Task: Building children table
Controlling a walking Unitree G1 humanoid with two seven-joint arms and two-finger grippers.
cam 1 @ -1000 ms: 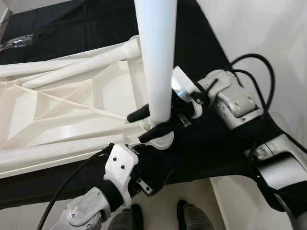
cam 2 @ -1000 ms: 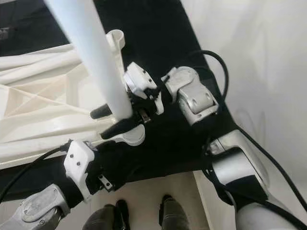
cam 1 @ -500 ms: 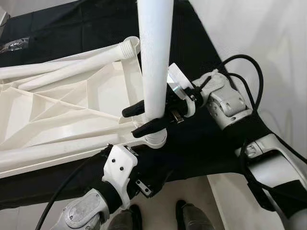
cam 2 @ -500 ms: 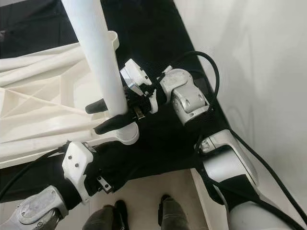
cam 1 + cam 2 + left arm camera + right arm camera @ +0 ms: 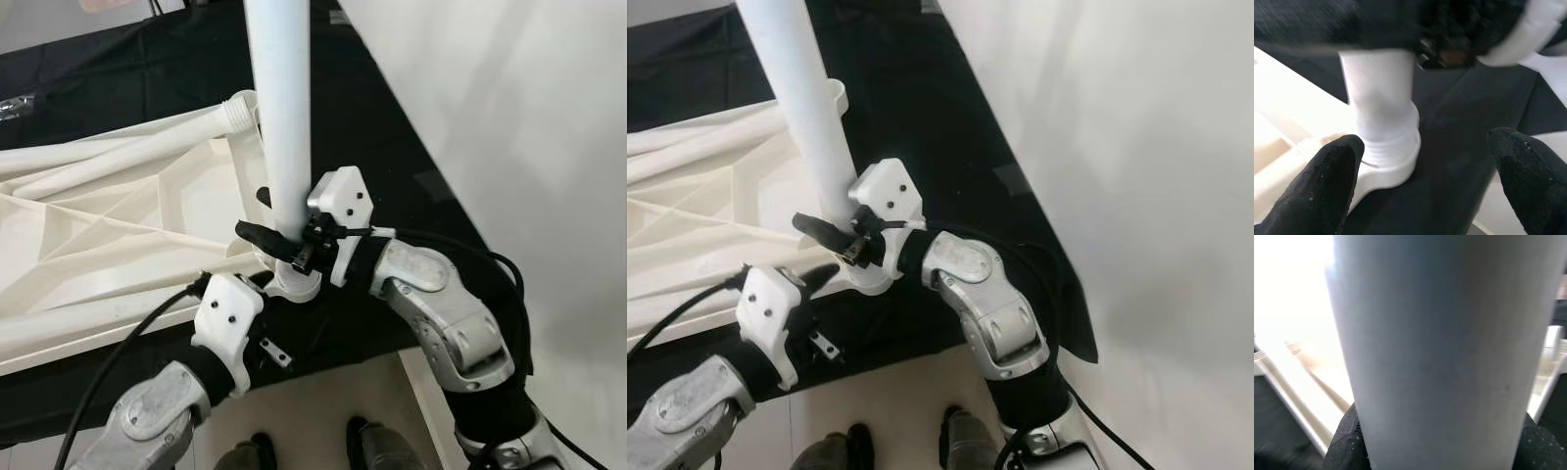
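The white children's table top (image 5: 118, 225) lies upside down on a black cloth. A white table leg (image 5: 279, 117) stands upright in the corner socket (image 5: 1386, 156) nearest me. My right gripper (image 5: 276, 233) is shut on this leg just above the socket, and the leg (image 5: 1435, 347) shows close up between its pads. My left gripper (image 5: 1425, 186) is open low beside the socket. One of its fingers (image 5: 1327, 181) rests by the socket's flange and the other is well apart. A second leg (image 5: 127, 147) lies along the table top's far edge.
The black cloth (image 5: 392, 147) covers the work surface and ends just in front of my feet (image 5: 304, 450). A white wall (image 5: 509, 117) stands close on the right. My right elbow (image 5: 460, 333) juts out over the cloth's near corner.
My right wrist has swung round the leg toward me, still gripping it, and the forearm now lies nearer my body. The leg stays upright in the socket. The camera has shifted. The left gripper has moved a short way.
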